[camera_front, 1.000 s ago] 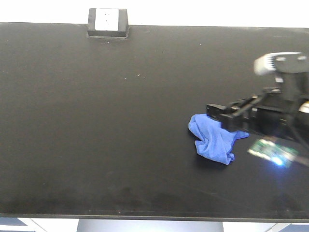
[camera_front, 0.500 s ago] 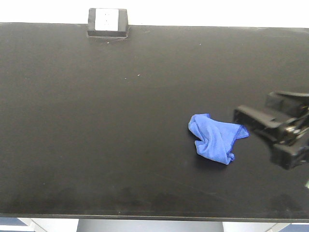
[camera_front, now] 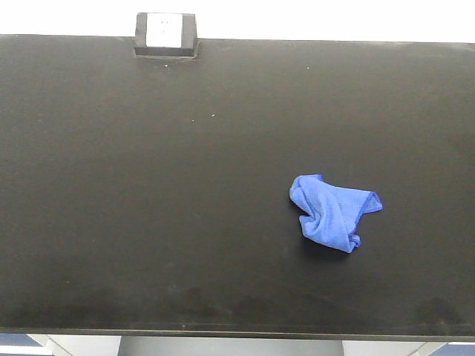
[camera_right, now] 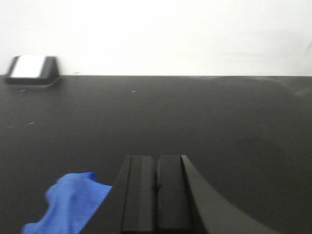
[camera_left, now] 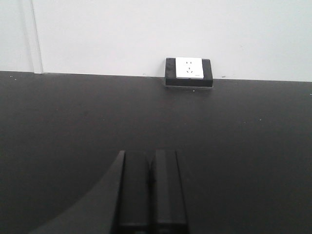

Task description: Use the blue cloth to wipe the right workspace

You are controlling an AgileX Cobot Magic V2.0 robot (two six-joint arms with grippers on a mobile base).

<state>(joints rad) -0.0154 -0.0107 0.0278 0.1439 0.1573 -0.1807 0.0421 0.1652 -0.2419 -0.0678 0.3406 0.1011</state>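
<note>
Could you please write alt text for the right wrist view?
The right gripper, its jaws shut together and empty, points across a black benchtop. A crumpled blue cloth lies just left of it, and a blurred socket box sits far left by the white wall.

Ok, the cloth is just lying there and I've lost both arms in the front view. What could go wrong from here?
1. The right gripper is shut and off the blue cloth; it would have to open before a regrasp.
2. The cloth is bunched, so a pinch may catch only one fold.
3. Wiping toward the socket box could snag it.
</note>
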